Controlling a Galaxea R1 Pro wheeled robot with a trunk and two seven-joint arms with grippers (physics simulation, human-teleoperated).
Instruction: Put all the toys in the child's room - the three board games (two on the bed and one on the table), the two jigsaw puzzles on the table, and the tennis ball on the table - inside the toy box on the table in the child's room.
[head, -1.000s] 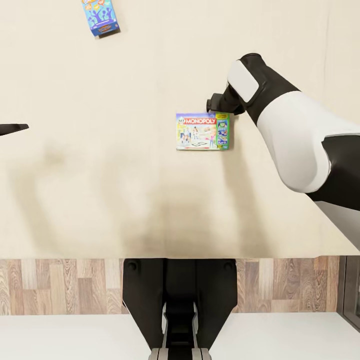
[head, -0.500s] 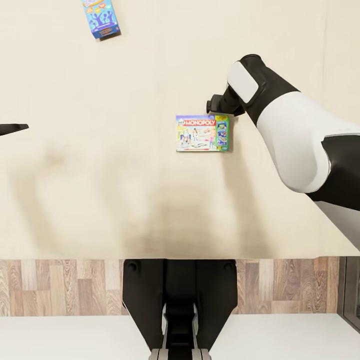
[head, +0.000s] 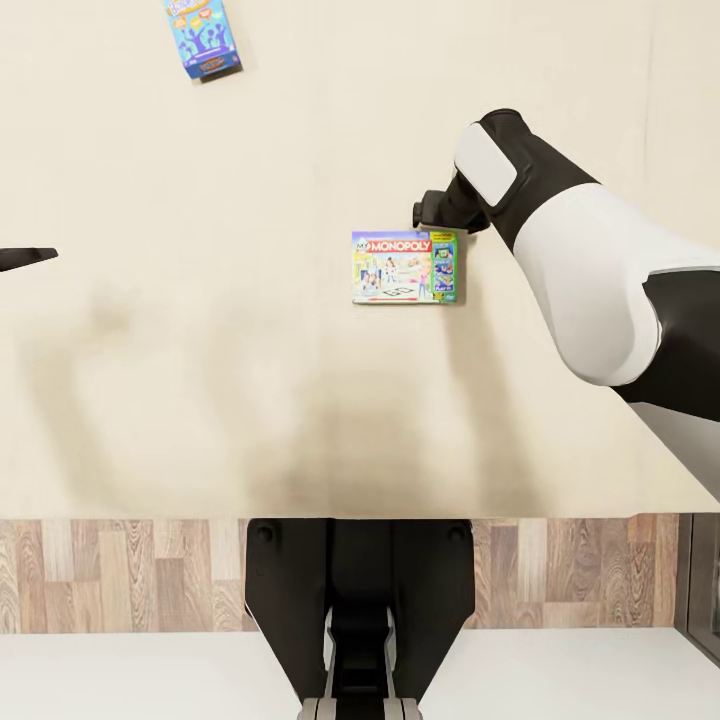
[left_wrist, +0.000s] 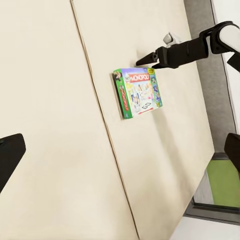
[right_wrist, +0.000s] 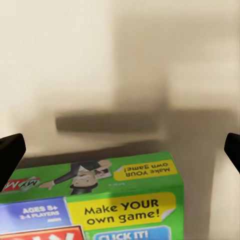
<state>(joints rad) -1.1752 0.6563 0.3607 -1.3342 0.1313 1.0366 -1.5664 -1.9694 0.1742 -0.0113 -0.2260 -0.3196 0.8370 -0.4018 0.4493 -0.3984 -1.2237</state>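
Note:
A white Monopoly board game (head: 405, 265) with green edges lies flat on the cream bed (head: 200, 380), near the middle of the head view. My right gripper (head: 432, 211) hovers just past the box's far right corner. In the right wrist view its dark fingertips (right_wrist: 10, 152) stand wide apart, open and empty, with the box's green edge (right_wrist: 125, 200) below them. The left wrist view shows the same game (left_wrist: 137, 92) with the right gripper (left_wrist: 150, 59) beside it. A small teal-blue board game (head: 203, 38) lies at the far left of the bed. My left gripper (left_wrist: 121, 152) is open and empty over bare mattress.
A strip of wood-plank floor (head: 120, 570) runs along the bed's near edge, with my dark trunk (head: 360, 600) in front of it. A dark grey piece of frame (head: 703, 580) shows at the lower right. The seam between the mattress halves (left_wrist: 100, 125) runs past the Monopoly box.

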